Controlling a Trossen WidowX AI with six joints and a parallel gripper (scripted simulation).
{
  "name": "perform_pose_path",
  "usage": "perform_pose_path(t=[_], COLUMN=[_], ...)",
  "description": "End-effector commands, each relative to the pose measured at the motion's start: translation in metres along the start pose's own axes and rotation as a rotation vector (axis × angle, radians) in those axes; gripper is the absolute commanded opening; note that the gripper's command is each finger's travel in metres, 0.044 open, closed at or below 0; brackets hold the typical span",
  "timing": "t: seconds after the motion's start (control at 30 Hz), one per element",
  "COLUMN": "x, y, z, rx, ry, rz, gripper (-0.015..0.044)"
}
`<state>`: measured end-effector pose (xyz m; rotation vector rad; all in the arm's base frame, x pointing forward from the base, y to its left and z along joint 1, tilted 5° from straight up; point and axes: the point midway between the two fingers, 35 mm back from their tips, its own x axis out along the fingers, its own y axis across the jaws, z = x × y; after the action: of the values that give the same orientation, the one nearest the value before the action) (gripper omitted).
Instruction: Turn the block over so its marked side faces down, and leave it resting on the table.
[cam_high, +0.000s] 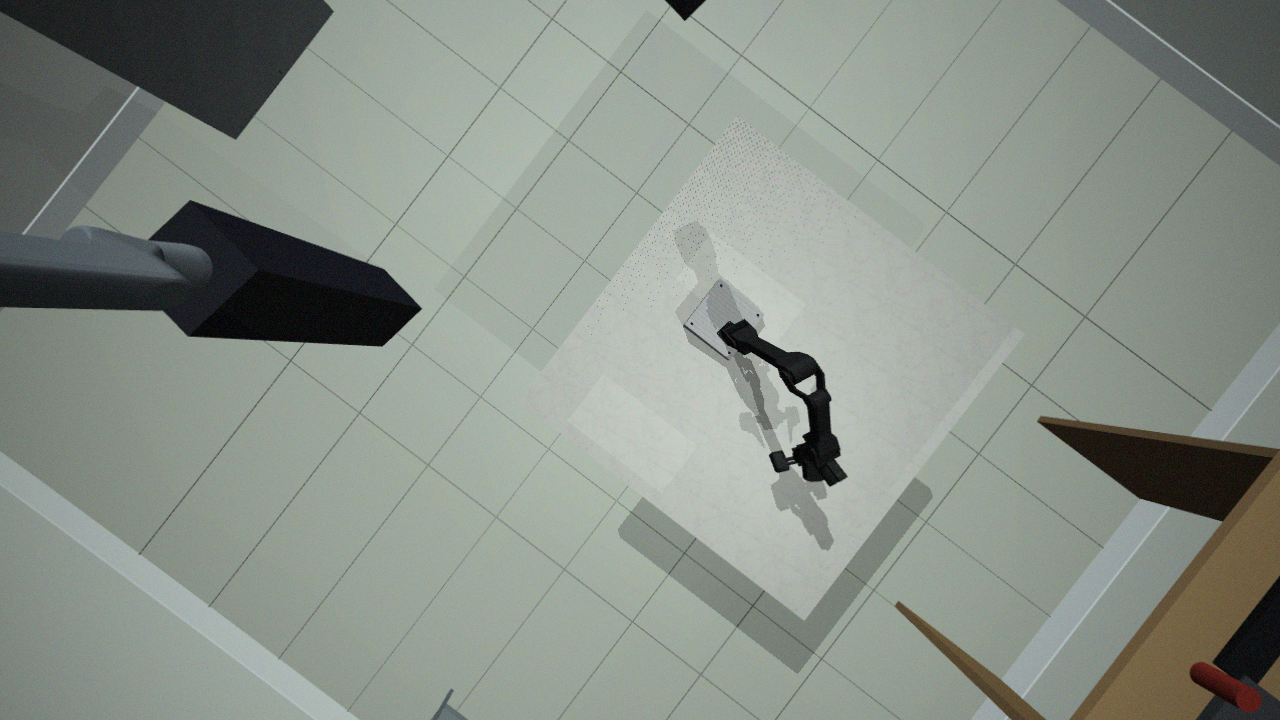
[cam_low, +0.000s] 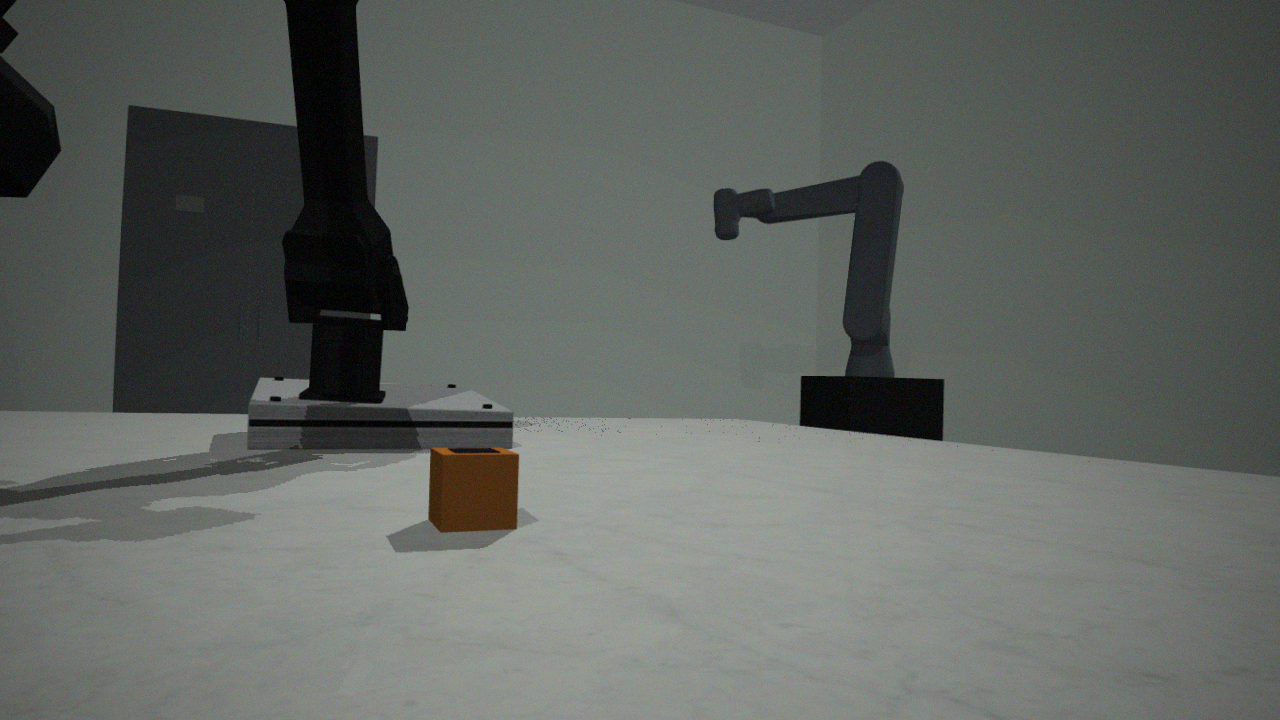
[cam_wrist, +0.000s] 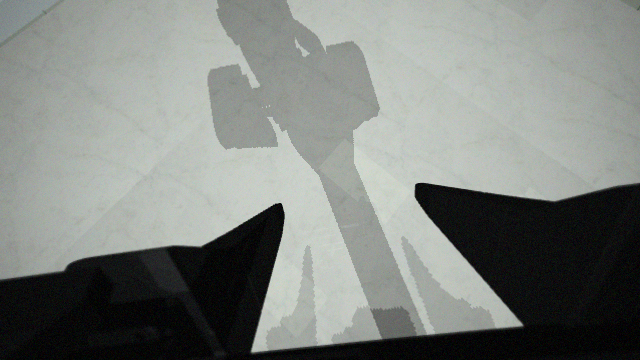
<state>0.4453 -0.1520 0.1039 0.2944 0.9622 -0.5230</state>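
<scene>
Exterior view gives me the one orange block sitting on the desk, just in front of the arm's base plate, with its dark marked face up on top. Nothing has been turned yet, so I judge this the approach step: getting the gripper over the block before any grasp.

From the top view the gripper hangs over the desk at about 5 o'clock from the base plate; I cannot pick out the block there, and the arm may be covering it. The wrist view shows both fingers spread wide and released, with only bare desk surface and the arm's own shadow between them. No block is in that view, so I read the gripper as not yet lined up with it.

My next move calls for bringing the gripper across until the block shows between the fingers, then descending to straddle two opposite side faces, low enough to grip firmly, leaving room to roll the wrist half a turn.

Count: one block, one working arm with one gripper, two fingers, one base plate, and one grey arm on a black pedestal well behind at 2 o'clock.
</scene>
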Motion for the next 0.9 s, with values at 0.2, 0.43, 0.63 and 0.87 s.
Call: perform_pose_path(t=[0.2,0.43,0.63,0.87], x=[-0.078,-0.125,-0.124,-0.095], y=[0.127,0.160,0.161,0.164], z=[-0.086,-0.133,-0.136,-0.152], rx=[-0.473,-0.686,-0.686,-0.686], ry=[0.309,0.447,0.447,0.447], rz=[0.195,0.262,0.262,0.262], gripper=[0.0440,0.0440,0.0440,0.0440])
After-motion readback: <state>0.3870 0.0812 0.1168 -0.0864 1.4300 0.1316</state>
